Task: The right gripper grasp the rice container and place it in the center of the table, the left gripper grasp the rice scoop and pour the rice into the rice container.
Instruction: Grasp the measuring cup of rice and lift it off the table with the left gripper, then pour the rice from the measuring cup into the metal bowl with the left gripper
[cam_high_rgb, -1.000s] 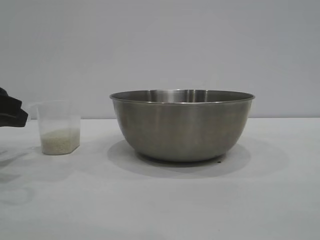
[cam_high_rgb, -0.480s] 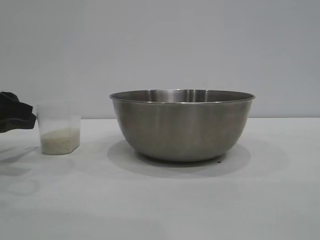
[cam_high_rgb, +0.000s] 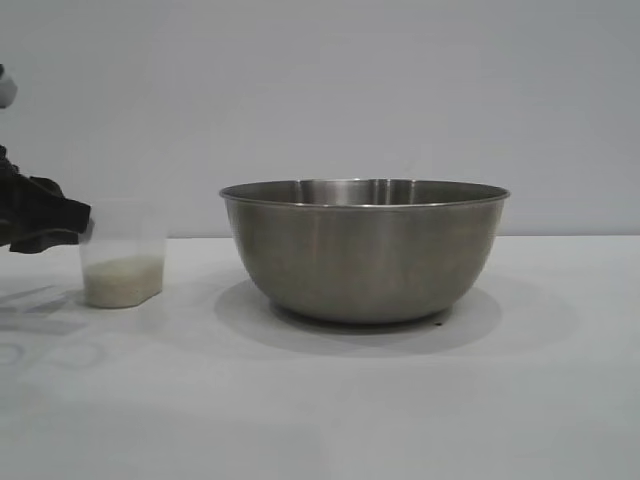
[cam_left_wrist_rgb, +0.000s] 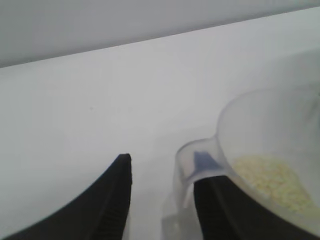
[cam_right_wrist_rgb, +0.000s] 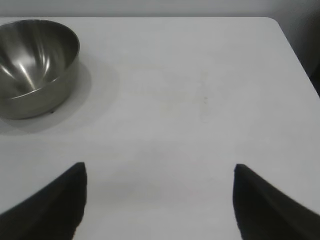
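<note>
The rice scoop (cam_high_rgb: 122, 252), a clear cup holding a little rice (cam_high_rgb: 122, 280), stands on the white table (cam_high_rgb: 350, 400) at the far left. My left gripper (cam_high_rgb: 45, 222) is against its left side. In the left wrist view the left gripper (cam_left_wrist_rgb: 162, 165) straddles the loop handle (cam_left_wrist_rgb: 186, 160): one finger reaches into the loop, the other stands well clear outside it, with a gap showing. Rice (cam_left_wrist_rgb: 272, 180) lies in the scoop (cam_left_wrist_rgb: 270, 125). The steel rice container (cam_high_rgb: 365, 250) sits mid-table. My right gripper (cam_right_wrist_rgb: 159, 167) hovers open over bare table, far from the container (cam_right_wrist_rgb: 30, 65).
The table's far edge meets a plain grey wall. Bare tabletop lies between scoop and container and to the container's right. In the right wrist view the table's corner (cam_right_wrist_rgb: 272, 22) shows.
My left gripper has moved right, up to the scoop's handle. The scoop has shifted slightly to the right. The container has not moved.
</note>
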